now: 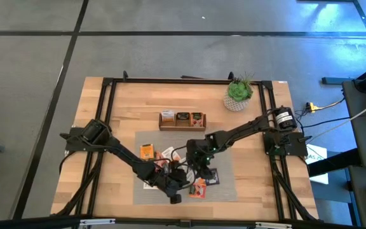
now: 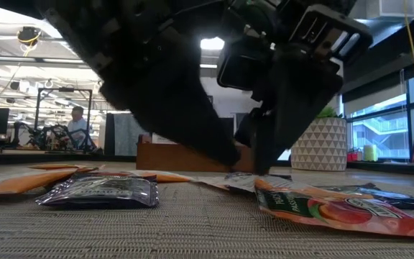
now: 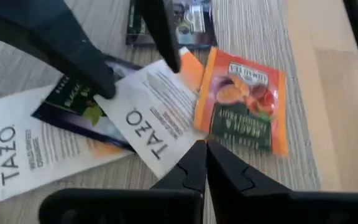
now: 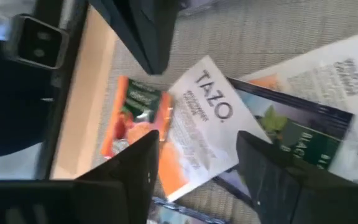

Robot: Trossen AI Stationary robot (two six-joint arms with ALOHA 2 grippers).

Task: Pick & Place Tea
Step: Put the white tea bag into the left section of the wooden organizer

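Right gripper (image 4: 194, 165) hangs over the sachet pile on the grey mat (image 1: 224, 191), fingers spread wide and holding nothing, straddling the white Tazo sachet (image 4: 197, 124). Left gripper (image 3: 205, 163) sits pinched shut beside it, empty too. The smart play, I'd say: drop straight down on that top white sachet's free edge, clear of the orange fruit sachet (image 4: 135, 118) beside it. Count from overhead: one wooden tray (image 1: 182, 121), three compartments, and roughly eight loose sachets, overlapping, so uncertain.
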